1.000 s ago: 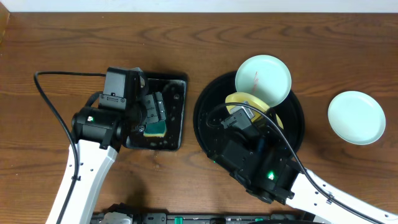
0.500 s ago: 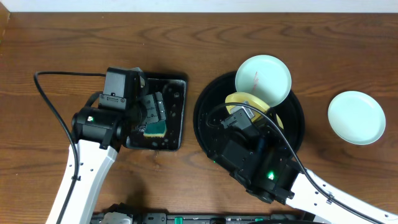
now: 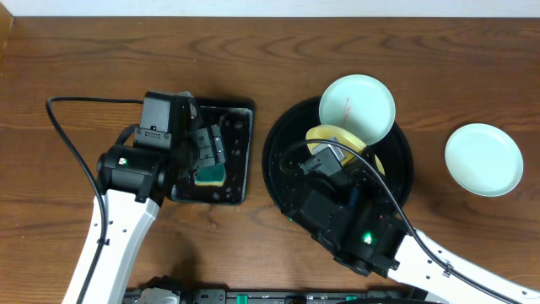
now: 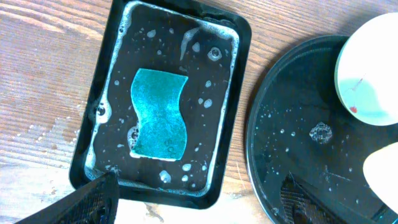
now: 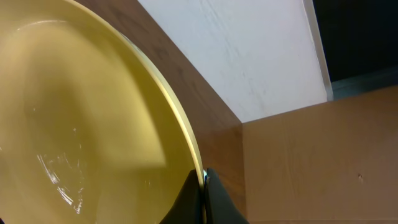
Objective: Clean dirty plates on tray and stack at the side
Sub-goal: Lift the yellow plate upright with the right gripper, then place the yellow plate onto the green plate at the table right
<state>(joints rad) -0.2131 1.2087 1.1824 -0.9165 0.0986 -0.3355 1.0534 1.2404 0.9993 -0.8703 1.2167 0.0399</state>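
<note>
Above tray [image 4: 280,168], found right pincer [image 5: 202,186] pinching yellow plate [image 5: 81,124] by its rim, tilted. Over small tray [image 4: 102,93], noted left pincer [image 4: 199,199] wide, sponge [image 4: 158,115] lying flat beneath. Recommend lowering squarely, nipping sponge across its narrow waist, holding yellow plate steady.

This looks like a robotics lab bench laid out as a mock dishwashing station. In the overhead view a left arm [image 3: 126,169] and a right arm [image 3: 354,228], both black and white, reach in from the bottom edge. A loose black cable [image 3: 93,100] trails at upper left over the wood-grain table [image 3: 67,67]. A plain white wall [image 3: 270,7] runs along the top edge. The props are few: a rectangular tray [image 3: 240,152] of soapy water with a teal sponge [image 4: 158,118], a round black tray [image 3: 278,169], a yellow plate [image 3: 333,135] and two pale blue plates [image 3: 483,159].
</note>
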